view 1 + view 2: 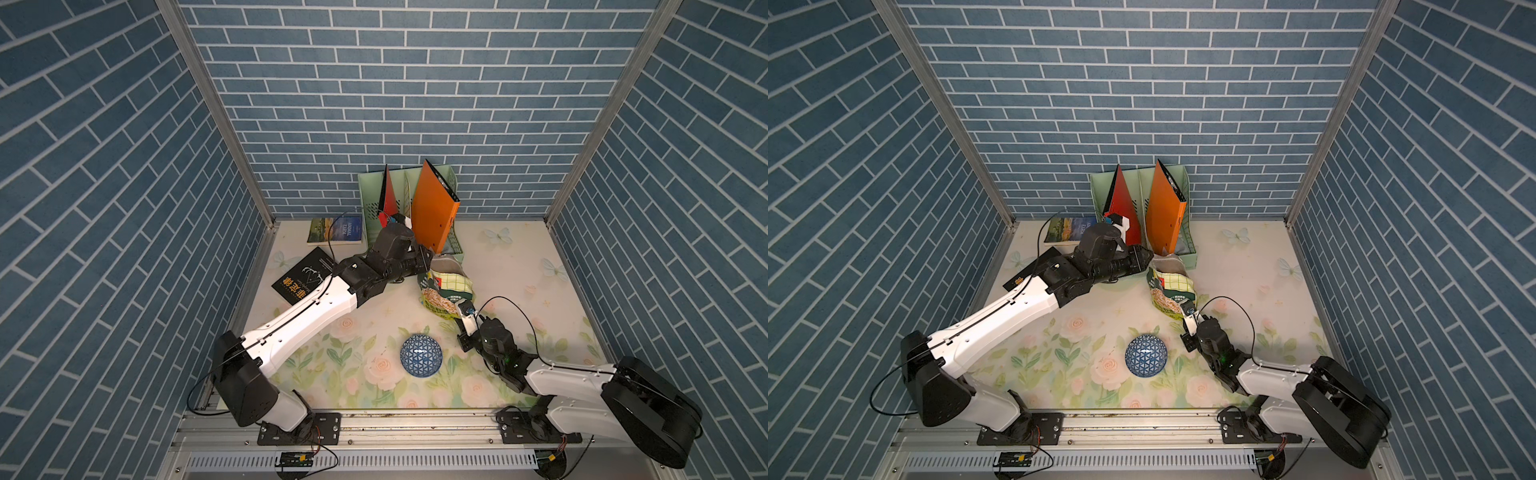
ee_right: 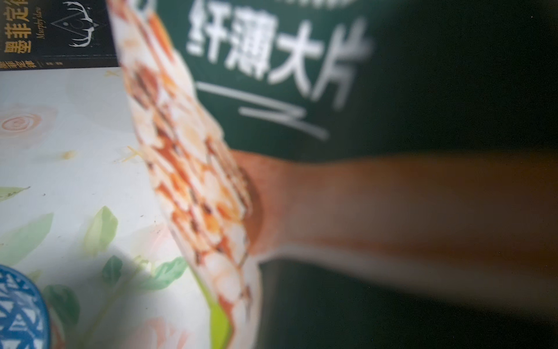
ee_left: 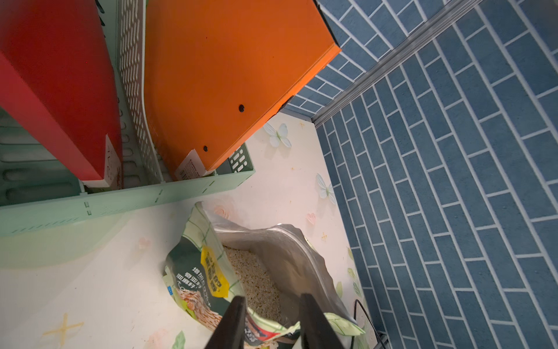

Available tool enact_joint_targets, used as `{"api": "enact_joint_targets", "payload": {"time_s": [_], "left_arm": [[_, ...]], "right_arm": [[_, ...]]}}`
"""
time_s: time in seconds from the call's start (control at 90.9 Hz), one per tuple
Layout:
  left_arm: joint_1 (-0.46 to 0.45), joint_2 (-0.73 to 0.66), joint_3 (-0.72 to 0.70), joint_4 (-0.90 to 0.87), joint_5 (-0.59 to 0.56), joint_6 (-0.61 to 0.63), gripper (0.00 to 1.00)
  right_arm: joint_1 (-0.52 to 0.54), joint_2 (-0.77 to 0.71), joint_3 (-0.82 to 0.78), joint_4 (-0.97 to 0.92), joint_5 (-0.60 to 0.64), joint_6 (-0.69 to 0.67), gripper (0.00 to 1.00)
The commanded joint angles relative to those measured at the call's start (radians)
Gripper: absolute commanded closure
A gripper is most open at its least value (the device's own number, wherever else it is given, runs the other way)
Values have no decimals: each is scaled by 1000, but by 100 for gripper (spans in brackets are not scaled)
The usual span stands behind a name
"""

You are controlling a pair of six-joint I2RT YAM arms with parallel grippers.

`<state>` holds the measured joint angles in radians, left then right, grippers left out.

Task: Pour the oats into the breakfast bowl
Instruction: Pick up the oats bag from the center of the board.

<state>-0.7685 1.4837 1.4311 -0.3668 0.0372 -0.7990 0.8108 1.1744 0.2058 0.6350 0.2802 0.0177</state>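
Left arm reaches toward the desk's (image 1: pixel 519 266) far edge, left gripper (image 3: pixel 271 302) with jaws parted astride the oats pouch (image 1: pixel 444 291) rim; right arm folds low, right gripper (image 1: pixel 464 312) grasping the pouch's bottom corner.

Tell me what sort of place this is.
Probably a staged robot test booth, not a real kitchen: brick-print wall panels on aluminium posts, a floral table cover, two arms bolted to a front rail.
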Motion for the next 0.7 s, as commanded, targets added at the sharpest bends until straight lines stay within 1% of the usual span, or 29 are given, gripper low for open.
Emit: {"api": "enact_joint_targets", "payload": {"time_s": [0.0, 0.242, 0.374, 0.484, 0.572, 0.638, 0.693], "left_arm": [[12, -53, -38, -7, -58, 36, 61], [26, -190, -188, -40, -138, 61, 52], [26, -259, -312, -94, -160, 57, 51], [25, -316, -445, -87, -128, 40, 48], [23, -354, -543, -55, -64, 35, 44], [15, -378, -616, -13, -6, 28, 42], [-4, -390, -670, 9, 15, 14, 42]], "right_arm": [[4, -87, 91, -37, 70, -19, 100], [7, -153, 219, -232, 39, -80, 100], [13, -211, 245, -285, 21, -143, 100], [13, -253, 305, -397, 55, -174, 100], [14, -266, 358, -465, 67, -192, 100], [14, -267, 390, -508, 71, -204, 100], [15, -267, 416, -548, 76, -212, 100]]}}
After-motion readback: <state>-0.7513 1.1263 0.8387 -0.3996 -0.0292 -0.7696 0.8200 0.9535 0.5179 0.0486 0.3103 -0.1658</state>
